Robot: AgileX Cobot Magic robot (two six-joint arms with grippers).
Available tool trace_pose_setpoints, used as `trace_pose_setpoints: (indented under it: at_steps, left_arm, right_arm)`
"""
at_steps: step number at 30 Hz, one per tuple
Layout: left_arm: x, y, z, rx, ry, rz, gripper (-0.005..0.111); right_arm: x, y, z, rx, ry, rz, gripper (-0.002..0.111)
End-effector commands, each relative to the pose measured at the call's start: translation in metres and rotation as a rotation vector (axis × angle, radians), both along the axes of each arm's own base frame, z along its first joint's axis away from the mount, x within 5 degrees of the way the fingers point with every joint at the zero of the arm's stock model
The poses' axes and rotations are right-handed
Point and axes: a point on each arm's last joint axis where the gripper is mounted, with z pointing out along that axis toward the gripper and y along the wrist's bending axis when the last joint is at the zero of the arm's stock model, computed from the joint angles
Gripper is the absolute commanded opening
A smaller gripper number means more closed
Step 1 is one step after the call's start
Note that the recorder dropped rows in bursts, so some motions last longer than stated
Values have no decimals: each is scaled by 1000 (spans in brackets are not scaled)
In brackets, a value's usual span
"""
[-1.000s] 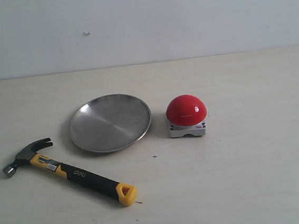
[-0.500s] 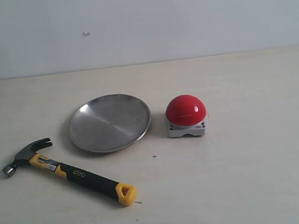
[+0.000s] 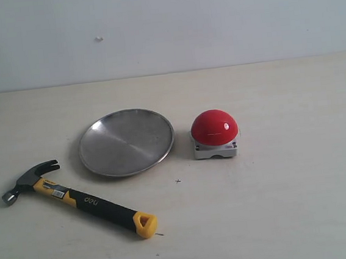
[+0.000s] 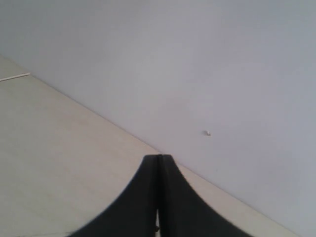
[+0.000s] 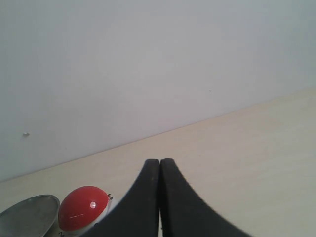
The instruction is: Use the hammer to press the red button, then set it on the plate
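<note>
The hammer (image 3: 81,199) lies flat on the table at the front left, its steel head to the left and its yellow looped end toward the front middle. Behind it rests the silver plate (image 3: 126,142), with nothing on it. The red button (image 3: 214,127) sits on its grey base just right of the plate, and both show again in the right wrist view as the red button (image 5: 81,208) and the plate (image 5: 27,215). My left gripper (image 4: 158,158) is shut and holds nothing; it faces bare table and wall. My right gripper (image 5: 160,161) is shut on nothing, well short of the button. Neither arm appears in the exterior view.
A pale wooden table (image 3: 290,204) meets a plain white wall (image 3: 211,21) at the back. A small mark (image 3: 98,38) is on the wall.
The exterior picture has shifted very slightly to the left. The hammer, plate and button keep their places relative to each other.
</note>
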Motion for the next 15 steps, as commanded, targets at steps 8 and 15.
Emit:
trace_pose_setpoints:
  at_steps: [8, 15]
  left_arm:
    - [-2, -5, 22, 24, -233, -50, 0]
    - [-13, -10, 47, -108, -533, -143, 0]
  right_arm:
    - [0, 0, 0, -7, -12, 0, 0]
    - [0, 0, 0, -7, -12, 0, 0]
